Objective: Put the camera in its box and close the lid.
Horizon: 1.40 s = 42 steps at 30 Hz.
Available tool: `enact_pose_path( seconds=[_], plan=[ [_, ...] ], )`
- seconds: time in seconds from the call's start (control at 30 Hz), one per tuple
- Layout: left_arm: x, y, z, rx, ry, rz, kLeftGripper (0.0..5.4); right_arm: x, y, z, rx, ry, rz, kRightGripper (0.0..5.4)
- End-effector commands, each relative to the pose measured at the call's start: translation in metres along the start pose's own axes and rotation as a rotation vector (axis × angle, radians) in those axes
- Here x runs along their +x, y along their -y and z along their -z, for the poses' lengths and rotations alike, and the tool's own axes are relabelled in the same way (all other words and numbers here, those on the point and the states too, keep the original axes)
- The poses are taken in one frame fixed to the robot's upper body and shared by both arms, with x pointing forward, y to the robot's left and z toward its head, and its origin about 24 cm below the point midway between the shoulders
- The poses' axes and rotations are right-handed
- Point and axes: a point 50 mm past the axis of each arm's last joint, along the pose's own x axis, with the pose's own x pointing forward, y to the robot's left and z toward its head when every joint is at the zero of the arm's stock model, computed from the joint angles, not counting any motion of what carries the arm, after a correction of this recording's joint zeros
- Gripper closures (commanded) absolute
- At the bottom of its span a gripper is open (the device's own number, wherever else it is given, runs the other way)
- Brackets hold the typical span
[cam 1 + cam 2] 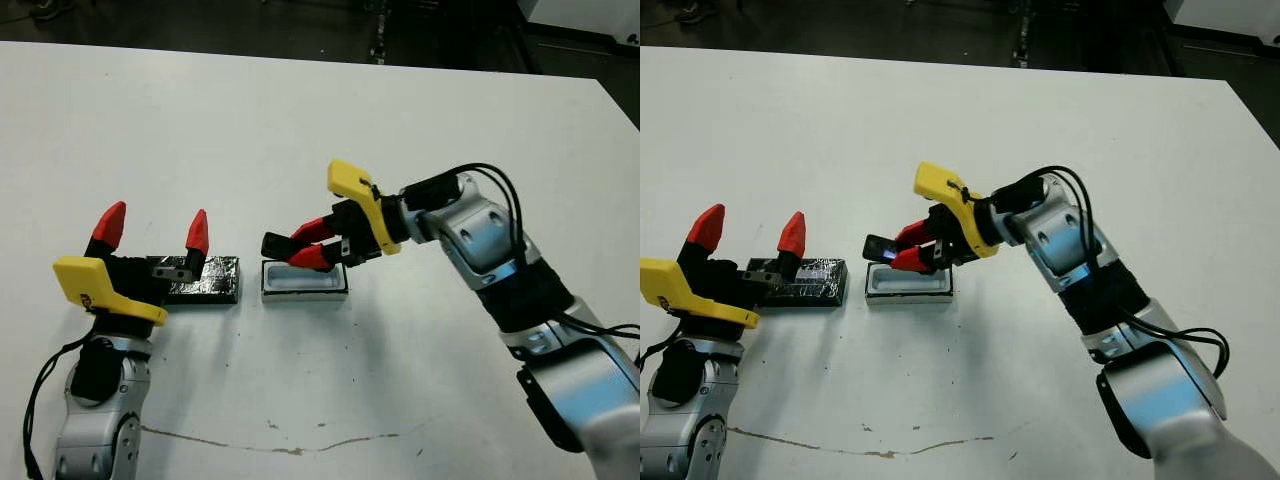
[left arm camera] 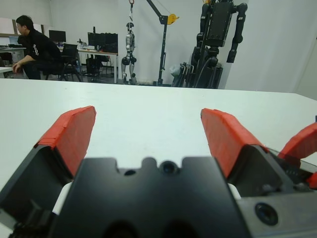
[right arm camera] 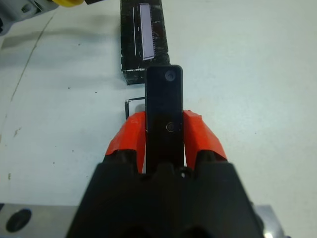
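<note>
My right gripper [image 1: 303, 247] is shut on the camera [image 1: 275, 245], a small black bar that sticks out past the red fingertips. The camera hangs tilted over the left end of the box [image 1: 305, 295], a shallow white-walled tray on the table. In the right wrist view the camera [image 3: 164, 109] runs straight out between the two fingers [image 3: 132, 136]. The lid [image 1: 212, 278], a glossy black slab, lies flat just left of the box. My left gripper [image 1: 155, 228] stands open above the lid's left end, holding nothing.
A thin brown crack mark [image 1: 280, 445] runs across the table near its front edge. Beyond the table's far edge, the left wrist view shows a seated person [image 2: 34, 49] at a desk and standing robot rigs [image 2: 218, 39].
</note>
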Motion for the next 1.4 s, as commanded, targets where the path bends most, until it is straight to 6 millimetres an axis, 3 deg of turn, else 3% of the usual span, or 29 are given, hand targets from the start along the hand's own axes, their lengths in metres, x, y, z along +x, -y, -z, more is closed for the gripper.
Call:
enact_pose_path(
  seconds=[0.03,0.3,1.4],
  plan=[
    [-0.002,-0.001,0.003,0.003,-0.023,-0.003,0.0,0.0,0.002,0.0,0.0,-0.012,0.001,3.72],
    [-0.002,0.0,0.002,0.022,-0.02,-0.004,0.0,0.002,-0.001,0.0,-0.025,-0.027,-0.004,3.72],
    [-0.002,0.0,0.003,-0.002,-0.02,-0.008,0.0,-0.001,-0.006,0.038,0.052,-0.173,-0.011,3.72]
  ],
)
